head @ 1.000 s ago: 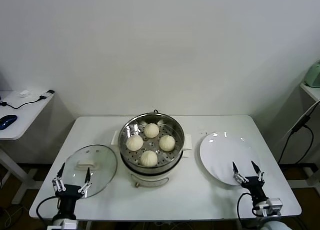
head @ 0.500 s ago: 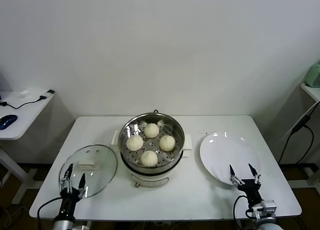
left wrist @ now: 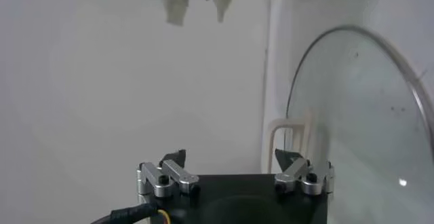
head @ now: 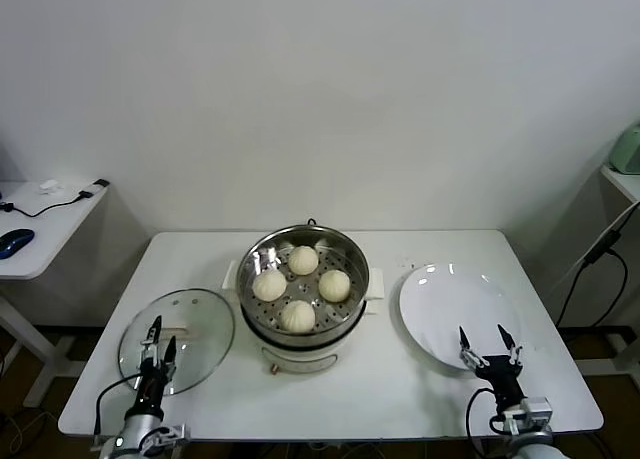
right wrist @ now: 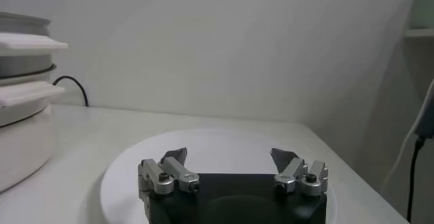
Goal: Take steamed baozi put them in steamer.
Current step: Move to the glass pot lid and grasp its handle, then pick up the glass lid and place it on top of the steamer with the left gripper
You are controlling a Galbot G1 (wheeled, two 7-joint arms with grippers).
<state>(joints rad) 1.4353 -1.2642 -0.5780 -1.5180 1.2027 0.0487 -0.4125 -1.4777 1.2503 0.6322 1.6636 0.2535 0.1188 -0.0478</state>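
Keeping both arms near the table's (head: 400, 399) front edge, we leave all four steamed baozi (head: 300, 286) sitting on the perforated tray inside the steamer (head: 304, 324), which stands mid-table toward the back. Over the last second our left gripper (head: 157, 341) has turned and come down near the front-left corner, over the near rim of the glass lid (head: 190, 324), its jaws apart and empty. Our right gripper (head: 490, 341) has sunk slightly at the front-right, at the near edge of the white plate (head: 445, 299), jaws likewise wide and holding nothing. The plate is bare, with none of the baozi on it.
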